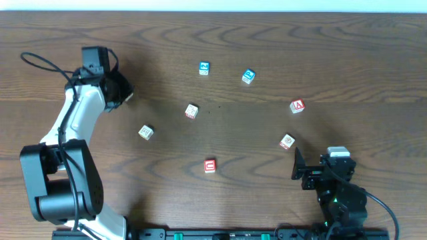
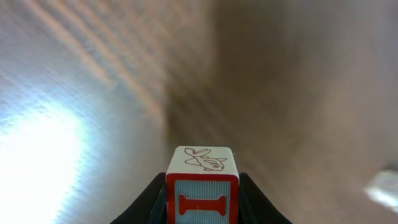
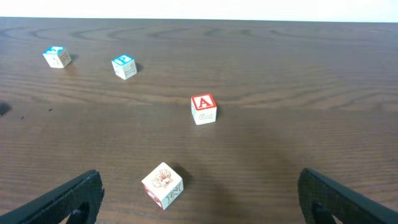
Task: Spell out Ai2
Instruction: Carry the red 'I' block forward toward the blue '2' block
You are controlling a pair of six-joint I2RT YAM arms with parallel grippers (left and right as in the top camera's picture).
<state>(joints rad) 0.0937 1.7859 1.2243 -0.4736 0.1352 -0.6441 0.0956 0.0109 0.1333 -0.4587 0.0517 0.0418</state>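
Observation:
My left gripper (image 2: 203, 205) is shut on a red-edged block with a red letter I (image 2: 203, 190), held above the table at the far left; in the overhead view the gripper (image 1: 124, 93) hides most of it. The red A block (image 1: 297, 106) sits at the right and shows in the right wrist view (image 3: 203, 108). My right gripper (image 3: 199, 199) is open and empty at the front right (image 1: 298, 165), just short of a white block with a shell picture (image 3: 163, 185), which also shows overhead (image 1: 287, 141).
Two blue-topped blocks (image 1: 204, 68) (image 1: 248, 77) lie at the back middle. A white block (image 1: 191, 111) lies centre, another (image 1: 146, 133) to its left, and a red block (image 1: 210, 165) nearer the front.

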